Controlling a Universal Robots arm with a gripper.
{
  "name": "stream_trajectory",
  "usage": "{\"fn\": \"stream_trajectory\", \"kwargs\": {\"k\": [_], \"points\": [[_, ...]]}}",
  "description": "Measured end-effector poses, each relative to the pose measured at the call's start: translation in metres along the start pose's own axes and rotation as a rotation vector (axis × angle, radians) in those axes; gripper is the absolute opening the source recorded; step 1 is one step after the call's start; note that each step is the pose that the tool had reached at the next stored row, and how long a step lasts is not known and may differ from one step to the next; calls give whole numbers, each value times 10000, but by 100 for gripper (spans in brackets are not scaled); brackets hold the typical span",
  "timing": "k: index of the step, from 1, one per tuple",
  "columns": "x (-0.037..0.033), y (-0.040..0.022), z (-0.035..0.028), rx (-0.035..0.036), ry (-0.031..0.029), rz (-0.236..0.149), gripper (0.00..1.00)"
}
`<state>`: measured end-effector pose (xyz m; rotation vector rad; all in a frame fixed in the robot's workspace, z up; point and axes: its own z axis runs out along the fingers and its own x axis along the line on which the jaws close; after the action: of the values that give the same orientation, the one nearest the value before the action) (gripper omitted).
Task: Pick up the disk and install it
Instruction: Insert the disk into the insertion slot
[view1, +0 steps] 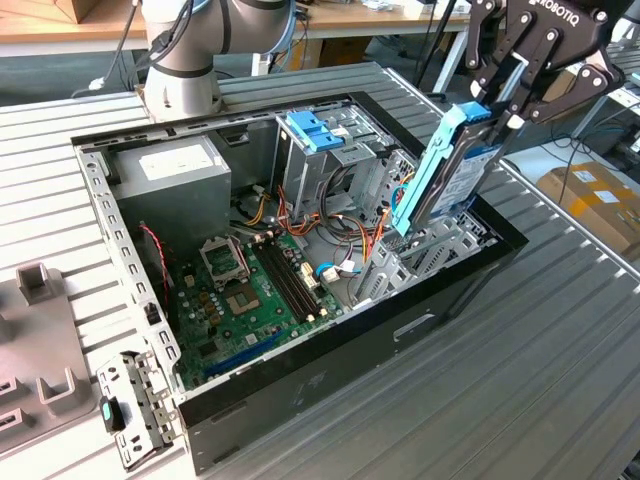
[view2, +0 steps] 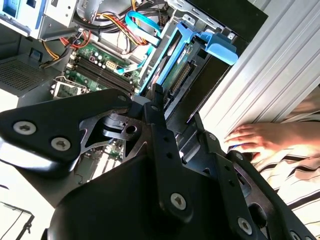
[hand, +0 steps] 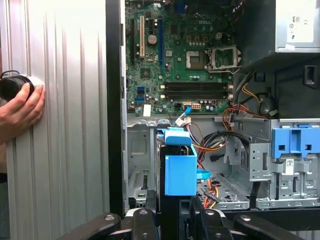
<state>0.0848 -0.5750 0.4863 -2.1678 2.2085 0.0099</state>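
Observation:
The disk (view1: 452, 172), a silver-grey drive in a light-blue carrier rail, hangs tilted on edge over the metal drive bay (view1: 440, 248) at the exterior view's right end of the open computer case (view1: 300, 392). My gripper (view1: 508, 100) is shut on its upper end, and its lower end dips just inside the case wall. In both wrist views the disk (view2: 176, 67) (hand: 180, 172) juts out from between my black fingers (view2: 156, 112), with the bay's steel walls (hand: 140, 165) beyond it.
Inside the case lie a green motherboard (view1: 250, 290), loose cables (view1: 360, 225), a power supply (view1: 170, 170) and a second cage with a blue latch (view1: 315, 130). A person's hand (hand: 20, 107) rests on the ribbed table beside the case. A loose bracket (view1: 135, 405) lies at the near corner.

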Motion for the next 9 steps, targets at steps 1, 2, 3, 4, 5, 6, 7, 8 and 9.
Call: {"fn": "stream_trajectory", "kwargs": {"k": [1,2,3,4,5,6,7,8,9], "points": [[0,0,9,1,-1,0,35],[1,1,19,1,-1,0,35],[1,1,32,2,0,0,35],[2,1,41,2,-1,0,35],[2,2,56,2,0,0,35],[3,2,66,2,-1,0,35],[3,2,76,2,-1,0,35],[3,2,82,3,-1,0,35],[3,2,83,2,0,0,35]]}}
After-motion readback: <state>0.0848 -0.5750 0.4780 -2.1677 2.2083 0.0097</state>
